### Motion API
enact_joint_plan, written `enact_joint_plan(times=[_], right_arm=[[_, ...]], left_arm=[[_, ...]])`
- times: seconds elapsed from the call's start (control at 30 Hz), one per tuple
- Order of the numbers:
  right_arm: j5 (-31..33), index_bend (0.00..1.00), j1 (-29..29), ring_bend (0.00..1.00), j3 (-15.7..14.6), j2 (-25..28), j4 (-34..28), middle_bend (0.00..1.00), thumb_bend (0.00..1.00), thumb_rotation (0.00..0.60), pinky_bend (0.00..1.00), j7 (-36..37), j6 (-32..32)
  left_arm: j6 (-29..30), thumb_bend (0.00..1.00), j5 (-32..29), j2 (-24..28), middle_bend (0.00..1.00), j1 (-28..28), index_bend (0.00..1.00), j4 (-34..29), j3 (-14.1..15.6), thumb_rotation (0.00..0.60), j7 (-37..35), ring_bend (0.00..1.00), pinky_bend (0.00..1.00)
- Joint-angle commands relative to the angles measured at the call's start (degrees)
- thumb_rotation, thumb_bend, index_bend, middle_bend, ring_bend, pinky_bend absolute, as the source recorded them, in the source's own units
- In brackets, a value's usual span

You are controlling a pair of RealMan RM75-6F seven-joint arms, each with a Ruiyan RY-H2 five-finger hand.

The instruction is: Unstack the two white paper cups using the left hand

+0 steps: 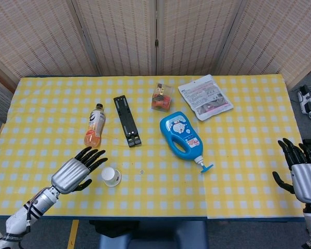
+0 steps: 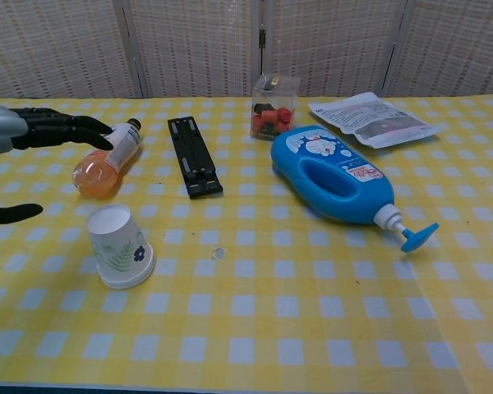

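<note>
Nearby, the left hand (image 1: 74, 173) hovered over the near left part of the table (image 1: 249, 187), its fingers (image 1: 92, 154) spread apart and holding nothing. In the chest view that hand (image 2: 16, 131) showed at the left edge, its dark fingers reaching toward the right and its thumb (image 2: 8, 213) lower and apart from them. The cups (image 1: 111, 176) stood upside down, rim on the yellow checked cloth, just right of the left hand and not touched by it. From the chest view the cups (image 2: 119, 246) looked like one white cup with a leaf and flower print; whether two were nested could not be told. The right hand (image 1: 302, 174) hung at the near right edge, off the table's corner, fingers spread and empty.

Farther back, a bottle (image 1: 95, 125) of orange drink lay on its side, left of a black bar (image 1: 127, 120). A blue pump bottle (image 1: 182, 137) lay flat near the middle, its nozzle pointing to the near right. A small clear box (image 1: 162, 97) with red and dark pieces stood far of it, and a flat pouch (image 1: 205, 96) lay to the far right.
</note>
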Motion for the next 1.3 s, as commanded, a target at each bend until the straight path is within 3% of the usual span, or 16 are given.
enact_joint_plan(times=[0.03,0.73,1.3], right_arm=[[-0.1,0.07,0.0,0.16,-0.1,-0.2,0.3,0.1,0.35,0.6,0.09,0.4,-0.1],[0.0,0.07,0.1,0.16,-0.2,-0.8,2.1,0.1,0.35,0.6,0.09,2.2,-0.7],[0.3,0.07,-0.2,0.16,-0.3,-1.0,2.8,0.1,0.35,0.6,0.09,3.1,-0.5]], left_arm=[[-3.7,0.47,-1.5,-0.7,0.0,-2.5,0.14,-0.9,0.4,0.6,0.4,0.01,0.0],[-10.4,0.47,-9.9,-4.5,0.0,-7.8,0.17,1.3,0.4,0.6,3.0,0.0,0.0],[-10.7,0.47,-13.4,-5.4,0.0,-9.2,0.21,1.6,0.9,0.6,4.1,0.0,0.0]])
